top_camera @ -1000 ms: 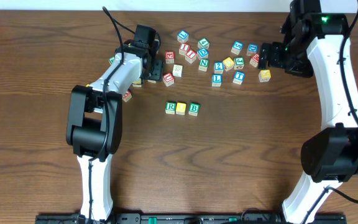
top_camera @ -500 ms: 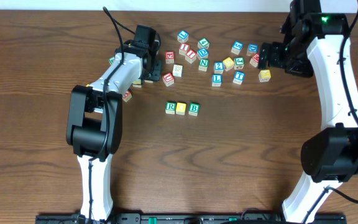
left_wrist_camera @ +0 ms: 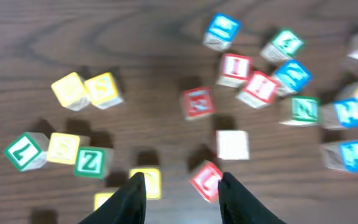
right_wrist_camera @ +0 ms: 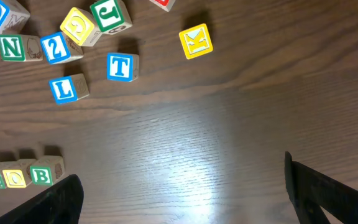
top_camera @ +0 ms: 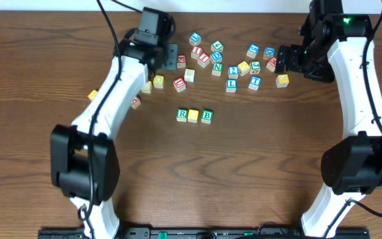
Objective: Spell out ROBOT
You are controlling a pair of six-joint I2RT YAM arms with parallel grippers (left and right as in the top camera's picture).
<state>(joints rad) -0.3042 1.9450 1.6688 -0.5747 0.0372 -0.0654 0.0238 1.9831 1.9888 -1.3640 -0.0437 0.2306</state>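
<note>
While my left gripper [left_wrist_camera: 182, 200] hangs partly shut and my right gripper [right_wrist_camera: 179, 199] spread, both empty, I risk catching the red cube [left_wrist_camera: 205, 180] crowding the yellow cube [left_wrist_camera: 146, 183] at far left.

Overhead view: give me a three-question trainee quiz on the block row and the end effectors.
1. True or false: the row holds five blocks.
2. The blue T block lies: A in the row; B among the loose blocks, apart from the row; C stacked on another block.
3. Fill in: the left end effector is ___ and holds nothing.
Key: 1 false (three); 2 B; 3 partly shut.
</note>
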